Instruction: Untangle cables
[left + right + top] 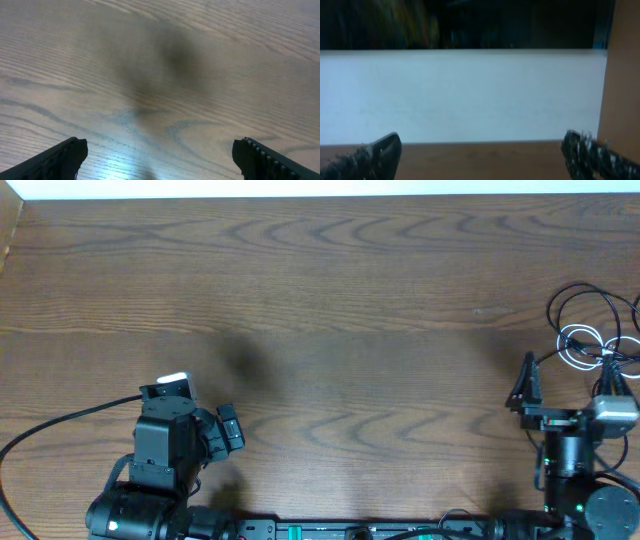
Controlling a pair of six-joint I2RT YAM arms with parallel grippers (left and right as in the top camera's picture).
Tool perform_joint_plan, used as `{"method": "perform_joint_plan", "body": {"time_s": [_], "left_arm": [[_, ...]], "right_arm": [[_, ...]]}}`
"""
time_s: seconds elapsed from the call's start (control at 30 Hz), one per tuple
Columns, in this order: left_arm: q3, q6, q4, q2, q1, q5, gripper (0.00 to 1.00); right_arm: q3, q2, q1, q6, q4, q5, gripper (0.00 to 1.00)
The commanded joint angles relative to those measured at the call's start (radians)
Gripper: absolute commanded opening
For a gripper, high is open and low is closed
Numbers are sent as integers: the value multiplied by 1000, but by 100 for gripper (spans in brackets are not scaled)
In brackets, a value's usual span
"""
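Note:
The cables (pixel 590 330) lie in a tangle at the far right of the table: several thin black loops and one white cord (pixel 578 345) coiled among them. My right gripper (pixel 570 380) is open and empty just in front of the tangle, which partly overlaps its right side. The right wrist view shows its fingers (pixel 480 147) spread wide before a white wall with no cable in sight. My left gripper (pixel 200 408) is open and empty at the front left, far from the cables. In the left wrist view its fingers (pixel 160 152) hang over bare table.
A thick black wire (pixel 60 425) runs from the left arm's wrist across the front left corner. A white wall (pixel 460 95) stands behind the table's far edge. The wooden table (pixel 330 330) spans the whole overhead view.

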Motion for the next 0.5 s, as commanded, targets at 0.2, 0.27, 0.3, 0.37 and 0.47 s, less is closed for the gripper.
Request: {"method": "perform_joint_plan", "body": {"time_s": [0.2,0.27,0.3,0.37,0.47], "left_arm": [[-2,-5,-2,0,0,-13,98],[-2,-5,-2,0,0,-13,98],[-2,-5,-2,0,0,-13,98],[-2,-5,-2,0,0,-13,98],[-2,-5,-2,0,0,-13,98]], "right_arm": [[-272,-141,8,-39,166,15,99],[-305,-145,14,-39,163,11,99],[-304,-145,20,-44,117,11,99],[-304,-145,38,-69,-16,11,99],[-304,-145,50,-65,-179,-5,99]]}}
